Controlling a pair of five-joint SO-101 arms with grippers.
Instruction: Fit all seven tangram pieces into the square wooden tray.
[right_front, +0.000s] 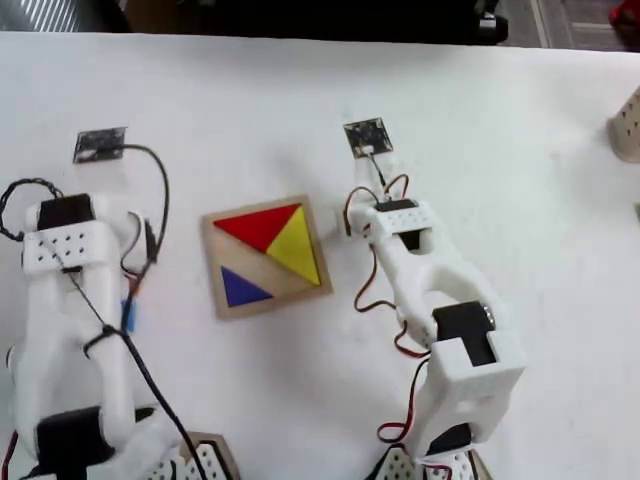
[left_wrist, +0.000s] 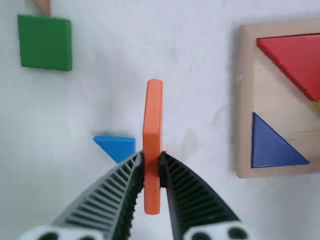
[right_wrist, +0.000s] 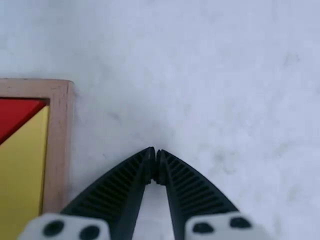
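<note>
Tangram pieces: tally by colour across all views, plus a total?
Red: 1, red triangle
Yellow: 1, yellow triangle
Blue: 2, dark blue triangle, light blue triangle
Orange: 1, orange piece
Green: 1, green square
Natural wood: 1, natural-wood triangle
Total: 7

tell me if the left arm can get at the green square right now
Probably not yet. The left tool is shut on the orange piece, held on edge, so it has no free grip. The way across the table to the green square looks free once that piece is set down.
</note>
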